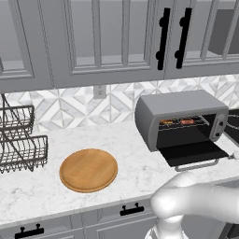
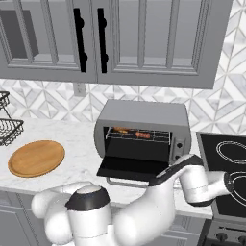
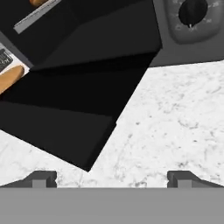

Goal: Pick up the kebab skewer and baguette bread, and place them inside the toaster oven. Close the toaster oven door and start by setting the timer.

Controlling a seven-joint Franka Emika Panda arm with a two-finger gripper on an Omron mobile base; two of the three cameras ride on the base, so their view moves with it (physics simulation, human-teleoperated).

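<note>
Left base view: grey metal toaster oven [image 1: 179, 109] with dark window at the right end of the white marbled counter [image 1: 135, 154], back against the patterned tile wall. Dark glass toaster oven door [image 1: 193, 153] with grey bar handle folded down flat toward the counter's front edge. On the wire rack inside, stubby orange-brown baguette bread [image 1: 166, 122] at the left, thin kebab skewer [image 1: 186, 122] with reddish-brown chunks just beside it at the right. Round wooden board [image 1: 88, 170] near the front edge, well apart from the oven. Dark wire baskets [image 1: 21, 144] at the counter's left end.

Right base view: same oven, door lowered, bread and skewer side by side on the rack. White arm bent low off the oven's front right corner.

Hand view: two-finger gripper [image 3: 112, 178] spread wide, released, grasping nothing, over bare marble beside the lowered door's corner. Dark round knob [image 3: 192, 11] at the top right.
</note>
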